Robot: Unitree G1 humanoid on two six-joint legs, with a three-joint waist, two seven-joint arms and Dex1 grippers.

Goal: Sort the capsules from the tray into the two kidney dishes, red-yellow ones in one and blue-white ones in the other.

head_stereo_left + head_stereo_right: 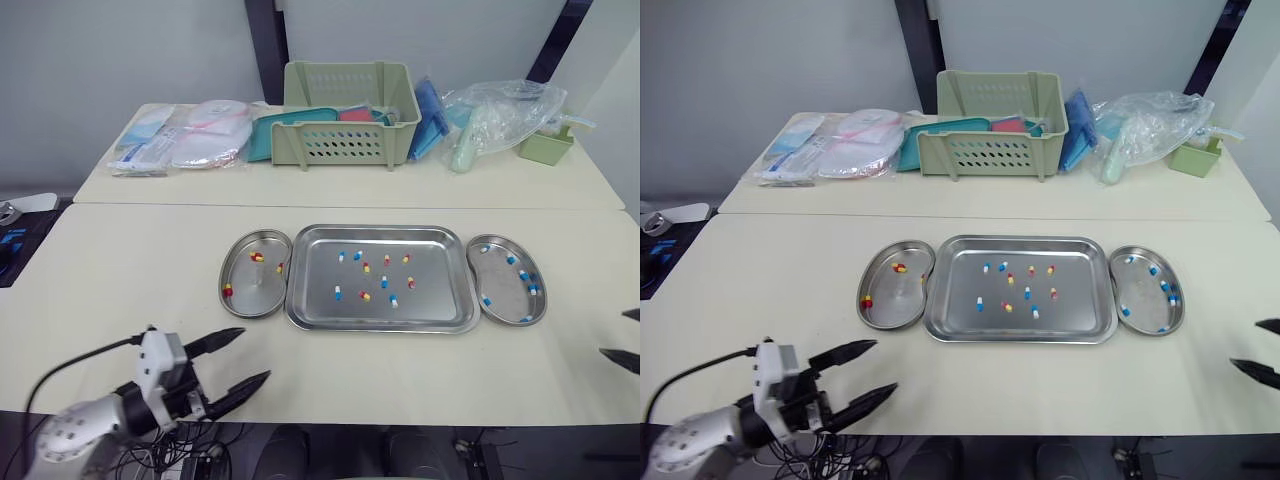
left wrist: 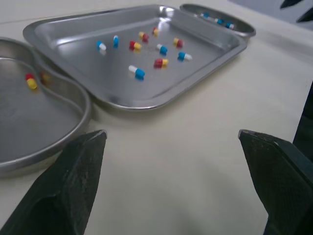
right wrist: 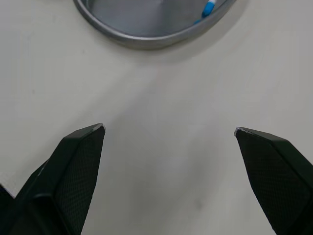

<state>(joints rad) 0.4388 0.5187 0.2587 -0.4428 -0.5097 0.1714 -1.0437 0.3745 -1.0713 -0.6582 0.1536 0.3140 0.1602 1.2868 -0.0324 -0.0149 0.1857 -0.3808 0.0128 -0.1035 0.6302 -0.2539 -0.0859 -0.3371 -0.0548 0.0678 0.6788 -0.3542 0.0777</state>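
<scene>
A steel tray (image 1: 445, 310) in the middle of the near table holds several loose red-yellow and blue-white capsules (image 1: 364, 295). The left kidney dish (image 1: 245, 300) holds several red-yellow capsules (image 1: 257, 257). The right kidney dish (image 1: 505, 300) holds several blue-white capsules (image 1: 524, 276). My left gripper (image 1: 250, 357) hangs open over the table's front edge, left of the tray and short of the left dish, holding nothing. My right gripper (image 1: 622, 335) is open at the far right, just beyond the right dish (image 3: 146, 39), with bare table between its fingers.
A second table behind carries a green basket (image 1: 350, 120), packaged supplies (image 1: 190, 135), a clear bag (image 1: 500, 115) and a small green box (image 1: 546, 146). Bare tabletop lies in front of the tray.
</scene>
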